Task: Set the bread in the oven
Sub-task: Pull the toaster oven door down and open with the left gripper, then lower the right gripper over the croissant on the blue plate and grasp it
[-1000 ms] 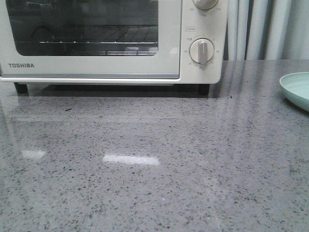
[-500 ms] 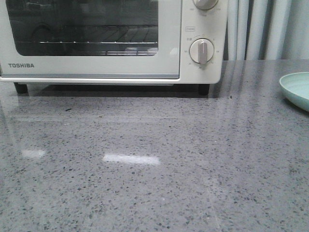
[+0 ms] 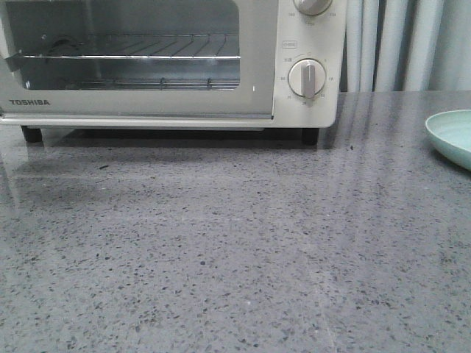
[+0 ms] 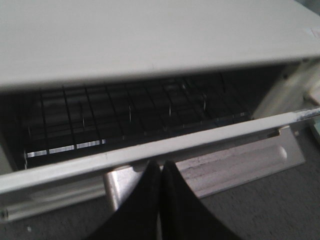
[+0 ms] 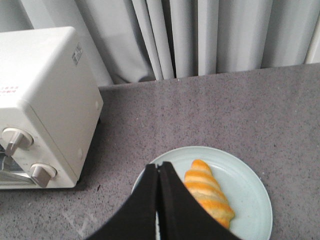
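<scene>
The cream-white oven (image 3: 309, 29) stands at the back left of the table, its glass door (image 3: 147, 103) tilted partly open at the top, with the wire rack (image 3: 132, 55) showing inside. In the left wrist view my left gripper (image 4: 161, 165) is shut, its tips against the door's top edge (image 4: 100, 162) by the handle (image 4: 240, 162); the rack (image 4: 125, 115) shows in the gap. The striped bread (image 5: 207, 192) lies on a pale green plate (image 5: 245, 190). My right gripper (image 5: 159, 165) is shut and empty above the plate's rim, beside the bread. No gripper shows in the front view.
The plate (image 3: 452, 136) sits at the table's right edge in the front view. Two round dial knobs (image 3: 307, 77) are on the oven's right panel. Grey curtains (image 5: 200, 35) hang behind the speckled grey table (image 3: 235, 257).
The oven door has swung from closed to partly open at the top. The bright reflections on the table in front of it are gone.
</scene>
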You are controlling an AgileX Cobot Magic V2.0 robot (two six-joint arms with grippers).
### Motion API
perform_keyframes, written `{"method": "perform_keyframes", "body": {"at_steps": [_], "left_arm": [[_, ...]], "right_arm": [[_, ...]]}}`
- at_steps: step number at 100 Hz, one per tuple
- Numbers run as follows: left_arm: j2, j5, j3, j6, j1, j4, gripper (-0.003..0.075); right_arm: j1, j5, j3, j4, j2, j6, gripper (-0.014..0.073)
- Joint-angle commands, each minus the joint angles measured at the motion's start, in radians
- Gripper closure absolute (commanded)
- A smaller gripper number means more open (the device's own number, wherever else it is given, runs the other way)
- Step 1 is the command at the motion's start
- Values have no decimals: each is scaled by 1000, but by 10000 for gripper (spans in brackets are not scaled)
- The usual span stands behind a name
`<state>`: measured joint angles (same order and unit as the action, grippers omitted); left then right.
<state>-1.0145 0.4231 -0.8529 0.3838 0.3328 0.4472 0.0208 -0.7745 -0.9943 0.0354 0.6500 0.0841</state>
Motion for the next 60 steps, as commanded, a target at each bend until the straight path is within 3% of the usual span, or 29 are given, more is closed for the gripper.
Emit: {"method": "perform_keyframes", "body": {"at_steps": [1,15,35,47,60], "left_arm": [[106,-3,48,-15,4,26,742],[320,42,104,-15,4,114,742],[559,29,100,-15,4,117,742],[648,21,100,-15,4,101,742],[678,32,100,-15,4,80,742]], "right_arm": [[-1,32,-33,-1,5,-10,652],[-1,-75,-31,-1,5,-10,652],[-1,-187,-31,-11,18,-17,609],[-1,-239,-31,-11,56,-17,458],[-1,-249,-31,-28,120,-17,198]]}}
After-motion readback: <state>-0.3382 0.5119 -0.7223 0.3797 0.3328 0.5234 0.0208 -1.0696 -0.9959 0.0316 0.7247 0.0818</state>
